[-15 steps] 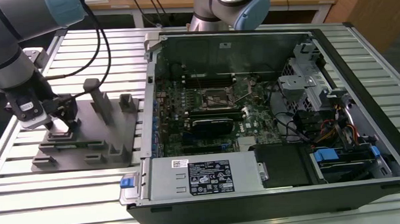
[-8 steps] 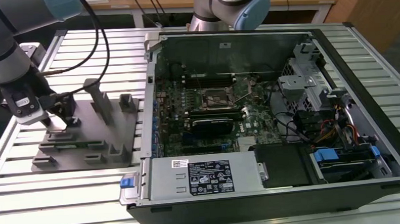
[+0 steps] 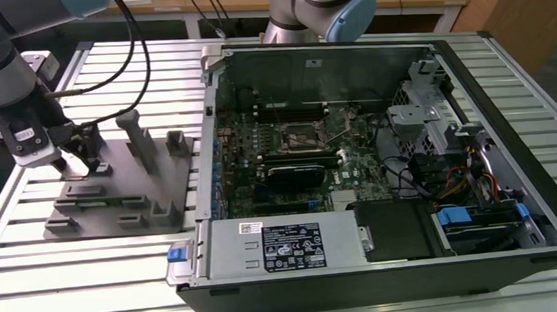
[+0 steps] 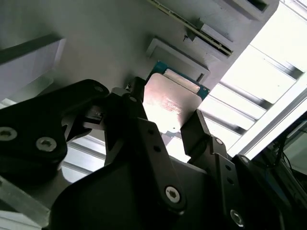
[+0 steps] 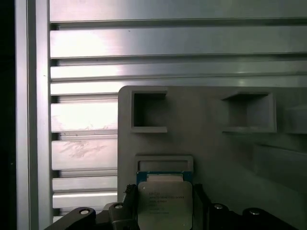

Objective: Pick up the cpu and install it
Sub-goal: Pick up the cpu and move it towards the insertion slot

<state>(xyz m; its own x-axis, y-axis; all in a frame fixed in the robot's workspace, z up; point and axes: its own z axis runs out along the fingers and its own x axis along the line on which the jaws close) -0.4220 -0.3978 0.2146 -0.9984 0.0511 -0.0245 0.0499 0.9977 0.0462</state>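
Clamping the cpu (image 4: pixel 170 103), fingers (image 4: pixel 196 132) tight on its edges, beside grey tray (image 5: pixel 211 143) pocket

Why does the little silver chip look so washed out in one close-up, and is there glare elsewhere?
In the second wrist view the chip mirrors a light, its metal top going near white, and the table behind is blown out. In the first wrist view the chip is evenly lit, with bright patches on the table. The exterior view has a soft sheen on the table.
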